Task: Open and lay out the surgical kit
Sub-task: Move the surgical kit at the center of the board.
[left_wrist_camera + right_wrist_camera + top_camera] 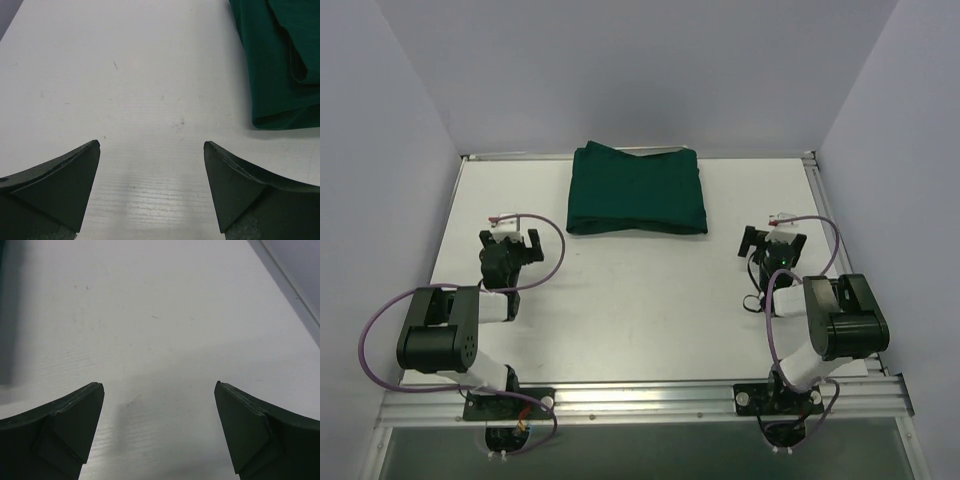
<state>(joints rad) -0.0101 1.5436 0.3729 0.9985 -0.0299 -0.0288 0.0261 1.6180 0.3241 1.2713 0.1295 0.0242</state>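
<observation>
- Left gripper [510,240] is wide open, and it holds nothing.
- Its two dark fingers [60,185] point at bare table in the left wrist view, with a big gap between them.
- Right gripper [773,243] is wide open too, with nothing in it.
- Its two dark fingers [60,425] also have only bare table between them.
- The soft, dark green folded cloth bundle [636,190] lies flat at the far middle of the table, close to the back edge.
- It is folded shut, so what is inside cannot be seen.
- The bundle sits between the two grippers and a bit farther back, and neither one touches it.
- In the left wrist view one corner of the bundle shows at the top right, with soft folds along its edge.
- The flat white table [620,310] has a few tiny dark marks and scratches on it.
- A soft grey shadow lies on the table under each gripper.
- Plain, pale purple walls [650,60] stand at the back and on both sides, like a box.
- A long silver metal rail [650,400] runs along the near edge, and both black arms are bolted to it.
- Thin purple cables [365,340] loop beside each arm.
</observation>
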